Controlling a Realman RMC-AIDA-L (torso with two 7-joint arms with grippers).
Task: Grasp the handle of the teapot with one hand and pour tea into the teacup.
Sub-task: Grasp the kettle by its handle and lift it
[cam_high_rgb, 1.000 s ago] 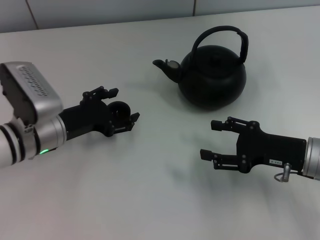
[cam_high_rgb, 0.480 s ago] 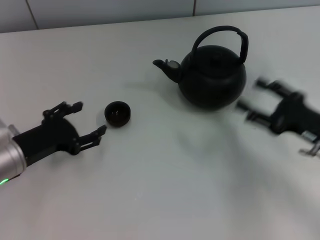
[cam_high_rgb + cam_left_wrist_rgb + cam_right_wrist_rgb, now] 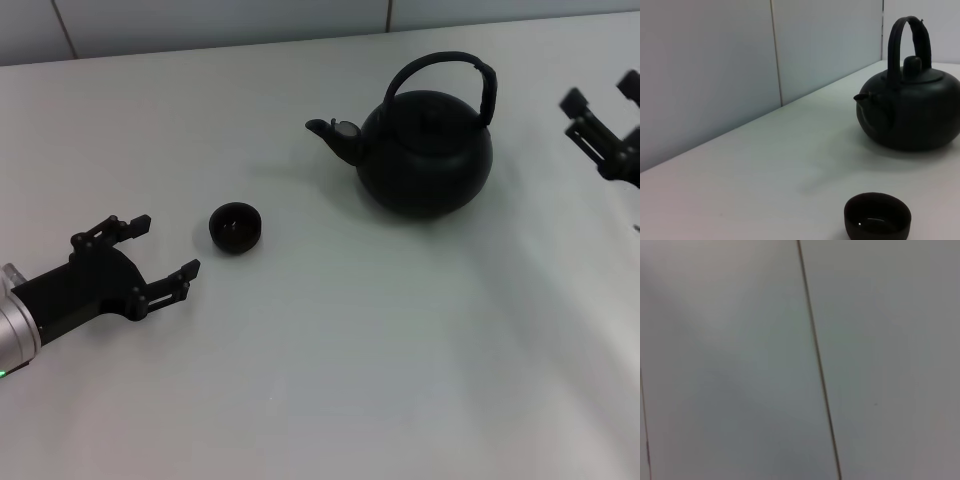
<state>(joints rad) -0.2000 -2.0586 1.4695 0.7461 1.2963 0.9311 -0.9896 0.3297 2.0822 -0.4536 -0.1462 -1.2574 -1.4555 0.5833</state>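
The matte-black teapot (image 3: pixel 425 150) stands on the white table at the back centre-right, spout pointing left, its arched handle (image 3: pixel 447 66) upright. It also shows in the left wrist view (image 3: pixel 912 107). The small dark teacup (image 3: pixel 236 226) sits left of it, empty and free; it shows in the left wrist view (image 3: pixel 877 216) too. My left gripper (image 3: pixel 162 250) is open and empty, to the left of and nearer than the cup, apart from it. My right gripper (image 3: pixel 602 101) is open and empty at the right edge, to the right of the teapot, not touching it.
The white table (image 3: pixel 350 340) runs to a grey panelled wall (image 3: pixel 200 20) at the back. The right wrist view shows only grey wall panels (image 3: pixel 740 365) with a dark seam.
My left gripper has drawn back from around the teacup, leaving it on the table. My right gripper has swung from the front of the table up and right, past the teapot's right side.
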